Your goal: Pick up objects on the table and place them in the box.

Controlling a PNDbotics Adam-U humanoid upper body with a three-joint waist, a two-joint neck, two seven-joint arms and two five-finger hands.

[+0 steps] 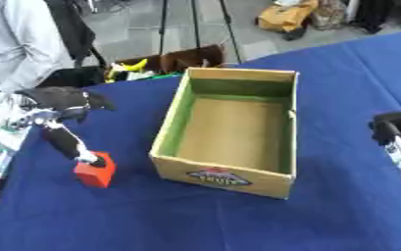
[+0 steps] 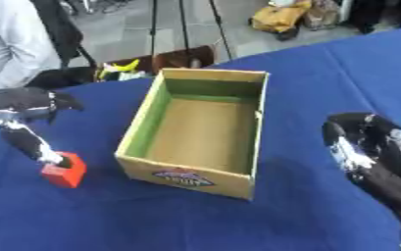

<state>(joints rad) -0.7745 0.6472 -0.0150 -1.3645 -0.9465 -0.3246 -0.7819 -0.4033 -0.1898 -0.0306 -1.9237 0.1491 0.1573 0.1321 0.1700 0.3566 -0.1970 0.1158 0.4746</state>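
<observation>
A red block stands on the blue tablecloth, left of the cardboard box. The box has green inner walls and a brown floor, and nothing shows inside it. My left hand hovers above and left of the block. One long straight finger reaches down and its tip touches the block's top. The hand is open and does not clasp the block. My right hand shows at the right edge, right of the box, with relaxed fingers and nothing in it.
The blue table stretches wide in front of the box. Beyond the far edge sits a dark brown crate with a yellow thing in it. A person in light clothing is at the far left, near tripod legs.
</observation>
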